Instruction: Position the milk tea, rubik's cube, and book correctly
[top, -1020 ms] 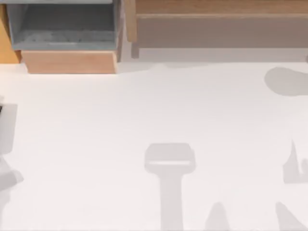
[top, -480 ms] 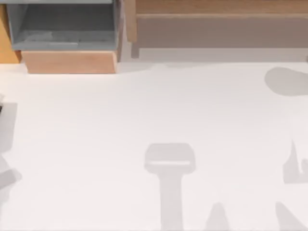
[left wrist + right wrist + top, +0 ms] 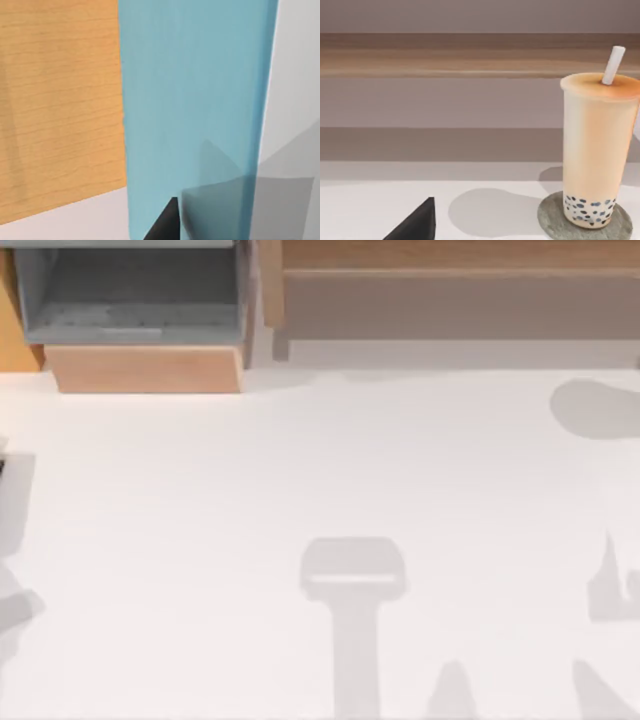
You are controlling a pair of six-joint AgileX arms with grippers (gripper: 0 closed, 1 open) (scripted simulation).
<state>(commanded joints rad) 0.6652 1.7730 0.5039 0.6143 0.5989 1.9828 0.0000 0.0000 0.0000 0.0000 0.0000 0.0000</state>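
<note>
The milk tea (image 3: 597, 150) stands upright on a round grey coaster (image 3: 585, 220), a tall cup of pale orange drink with dark pearls settled at the bottom and a white straw (image 3: 613, 65) poking up at a slant from its lid. It sits on the white table (image 3: 300, 470) in front of a long wooden shelf (image 3: 450, 280) at the table's far edge; a soft round shadow lies just beside the coaster. In the right wrist view one dark fingertip (image 3: 417, 222) of the right gripper shows low in front of the cup and well apart from it; whether that gripper is wide or narrow cannot be told. In the left wrist view a light blue flat surface (image 3: 192, 110) runs close before the camera, beside an orange wood-grain panel (image 3: 60, 100), and a dark fingertip (image 3: 165, 222) of the left gripper meets its lower edge; its opening cannot be told either. From above, the table's broad middle carries only grey shadows, with a grey open drawer (image 3: 130, 300) in a wooden frame at the far left corner.
</note>
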